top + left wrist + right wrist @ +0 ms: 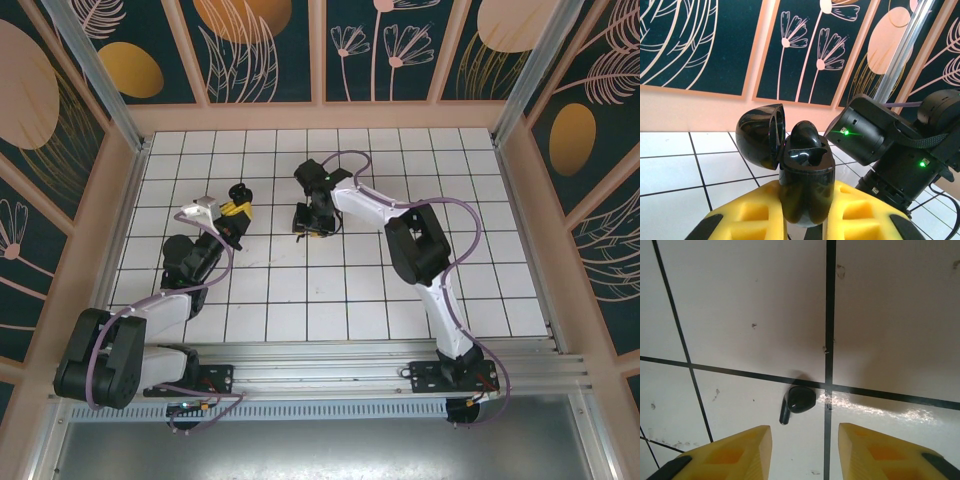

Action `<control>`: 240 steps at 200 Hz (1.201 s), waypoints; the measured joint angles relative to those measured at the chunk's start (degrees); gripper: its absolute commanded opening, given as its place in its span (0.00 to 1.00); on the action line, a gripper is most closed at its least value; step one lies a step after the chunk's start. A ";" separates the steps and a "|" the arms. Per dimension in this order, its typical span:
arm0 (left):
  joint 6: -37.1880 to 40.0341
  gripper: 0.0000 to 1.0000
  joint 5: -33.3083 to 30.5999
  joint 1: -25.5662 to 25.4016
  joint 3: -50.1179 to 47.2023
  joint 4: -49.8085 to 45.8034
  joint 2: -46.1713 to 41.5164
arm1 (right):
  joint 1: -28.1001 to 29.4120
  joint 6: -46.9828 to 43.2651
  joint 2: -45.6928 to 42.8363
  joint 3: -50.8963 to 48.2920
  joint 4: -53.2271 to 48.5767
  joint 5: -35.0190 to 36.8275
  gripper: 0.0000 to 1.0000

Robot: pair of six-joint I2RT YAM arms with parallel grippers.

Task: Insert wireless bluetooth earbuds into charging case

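Note:
My left gripper [805, 202] is shut on a glossy black charging case [805, 175], held upright above the table with its lid [757, 137] swung open to the left. A black rounded earbud [805, 135] appears to sit in one socket; the socket beside it looks empty. In the top view the case [238, 191] sits at the left gripper [232, 208]. A second black stemmed earbud [797, 401] lies on the white tile by a grid crossing. My right gripper [805, 440] hovers over it, open, its yellow fingers [735, 452] on either side and not touching. No pink earbuds are in sight.
The right arm's wrist [875, 135] hangs close to the right of the held case. The right gripper [308, 220] points down near the table's middle. Patterned walls [320, 50] and a peach rim enclose the tiled table [400, 160] on three sides.

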 measured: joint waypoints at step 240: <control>0.94 0.09 0.74 0.00 0.00 -1.31 -0.33 | 0.00 -0.02 4.17 2.89 0.96 -0.37 0.24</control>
